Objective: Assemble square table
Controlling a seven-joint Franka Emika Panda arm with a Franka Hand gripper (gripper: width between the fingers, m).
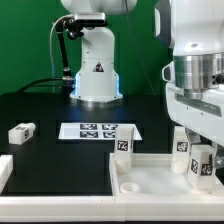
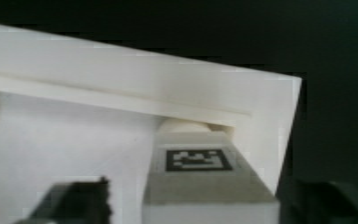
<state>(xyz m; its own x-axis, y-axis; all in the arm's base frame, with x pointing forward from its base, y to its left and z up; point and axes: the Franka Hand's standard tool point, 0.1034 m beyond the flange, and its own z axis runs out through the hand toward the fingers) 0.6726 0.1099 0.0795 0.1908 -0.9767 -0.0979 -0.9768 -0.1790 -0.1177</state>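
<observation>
The white square slab (image 1: pixel 152 176) lies underside up at the front, on the exterior view's right. Three tagged white legs stand on it: one at its back-left corner (image 1: pixel 123 146), one further along the back (image 1: pixel 181 146) edge, and one at the right (image 1: pixel 203 170). My gripper (image 1: pixel 203 150) hangs straight over that right leg. In the wrist view the leg (image 2: pixel 201 165) stands in a corner of the slab's rim (image 2: pixel 149 85), between my fingers (image 2: pixel 83 200). The gripper (image 2: pixel 197 200) is open, with a gap showing on one side of the leg. A fourth leg (image 1: pixel 22 131) lies loose on the table at the left.
The marker board (image 1: pixel 97 131) lies flat mid-table. The white domed robot base (image 1: pixel 97 75) stands behind it. A white piece (image 1: pixel 4 170) shows at the left edge. The tabletop is black, with a green backdrop behind.
</observation>
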